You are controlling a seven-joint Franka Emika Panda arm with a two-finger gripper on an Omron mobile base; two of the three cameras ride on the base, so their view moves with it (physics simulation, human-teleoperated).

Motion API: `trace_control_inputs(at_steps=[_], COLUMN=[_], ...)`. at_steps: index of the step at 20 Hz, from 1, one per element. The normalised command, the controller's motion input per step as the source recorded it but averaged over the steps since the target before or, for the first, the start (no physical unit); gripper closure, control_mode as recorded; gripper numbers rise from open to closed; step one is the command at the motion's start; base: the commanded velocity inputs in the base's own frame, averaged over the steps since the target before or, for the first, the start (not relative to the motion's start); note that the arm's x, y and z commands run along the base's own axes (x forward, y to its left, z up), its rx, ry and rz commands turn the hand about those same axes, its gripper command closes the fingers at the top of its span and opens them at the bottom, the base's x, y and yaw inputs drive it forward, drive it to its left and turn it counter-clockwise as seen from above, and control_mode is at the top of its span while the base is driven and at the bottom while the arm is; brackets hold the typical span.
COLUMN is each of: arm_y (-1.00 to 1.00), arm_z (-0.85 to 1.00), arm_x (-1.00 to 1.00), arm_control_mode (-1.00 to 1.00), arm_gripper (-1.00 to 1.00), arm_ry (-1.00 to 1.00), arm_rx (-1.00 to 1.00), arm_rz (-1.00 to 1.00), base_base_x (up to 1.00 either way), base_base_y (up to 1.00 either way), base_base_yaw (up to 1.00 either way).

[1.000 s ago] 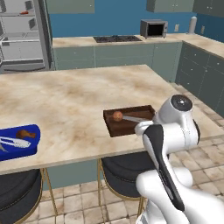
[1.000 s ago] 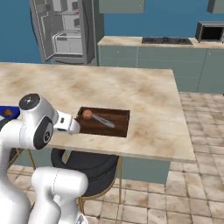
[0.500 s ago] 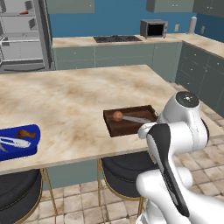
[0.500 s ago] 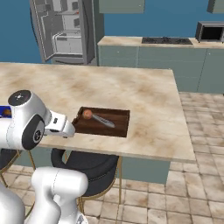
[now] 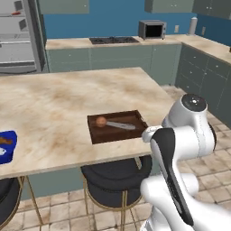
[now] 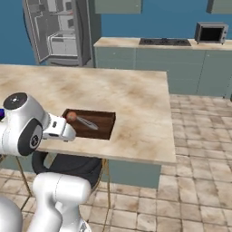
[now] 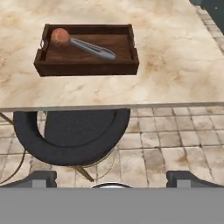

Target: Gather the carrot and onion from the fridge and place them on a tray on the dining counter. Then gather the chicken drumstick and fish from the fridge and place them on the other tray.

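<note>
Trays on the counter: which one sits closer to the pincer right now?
The brown wooden tray holding the round reddish item and the fish, straight ahead of the pincer; the blue tray sits far down the counter.

White arm folded up close to its base, elbow bent sharply, big rounded joint housing held high. Forearm and wrist reach forward and level off at about counter-edge height. Gripper (image 7: 112, 178) held back from the near counter edge, angled forward and down, jaws spread wide with nothing between them; two dark finger tips (image 7: 38, 178) sit far apart.
</note>
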Motion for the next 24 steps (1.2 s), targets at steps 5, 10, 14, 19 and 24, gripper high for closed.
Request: trace_control_inputs(at_steps=[5, 10, 14, 19, 24], arm_y=[0.0, 0.0, 0.0, 0.0, 0.0], arm_z=[0.0, 0.0, 0.0, 0.0, 0.0], arm_x=[0.0, 0.0, 0.0, 0.0, 0.0], arm_control_mode=[1.0, 1.0, 1.0, 1.0, 1.0], arm_gripper=[-1.0, -1.0, -1.0, -1.0, -1.0], arm_ry=[0.0, 0.0, 0.0, 0.0, 0.0], arm_rx=[0.0, 0.0, 0.0, 0.0, 0.0], arm_rz=[0.0, 0.0, 0.0, 0.0, 0.0], base_base_x=[0.05, 0.41, 0.73, 0.98, 0.97], base_base_y=[-1.0, -1.0, -1.0, -1.0, -0.99], base_base_yaw=[0.0, 0.02, 0.08, 0.12, 0.14])
